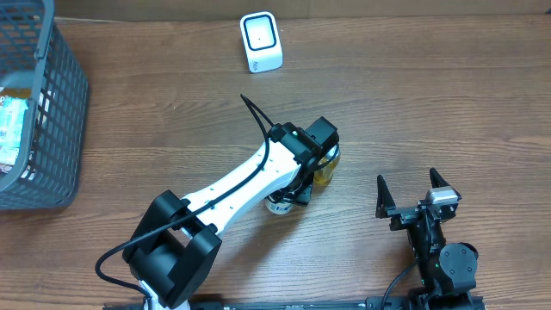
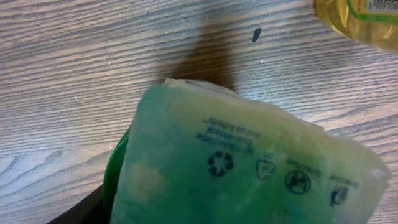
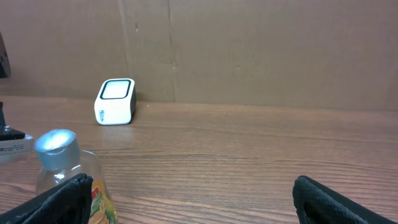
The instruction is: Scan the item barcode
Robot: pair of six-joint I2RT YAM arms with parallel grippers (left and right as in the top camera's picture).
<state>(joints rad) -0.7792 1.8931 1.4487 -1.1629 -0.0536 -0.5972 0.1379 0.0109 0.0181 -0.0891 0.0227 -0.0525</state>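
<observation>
Printed recycling marks on a pale green pack (image 2: 249, 168) fill our left wrist view. The left gripper (image 1: 306, 164) grasps this pack near the middle of the bench (image 1: 430, 103), just beside a yellow bottle (image 1: 327, 168). We see the white scanner (image 1: 261, 43) at the far edge, well apart from it. Our right gripper (image 1: 410, 194) is released, fingers spread wide, holding nothing. A grey basket (image 1: 34, 120) sits far left.

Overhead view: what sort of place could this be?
Probably a mock shop checkout in a lab: a white barcode scanner stands on the wooden table, a grey shopping basket sits at its left edge, and plain cardboard backs it.
</observation>
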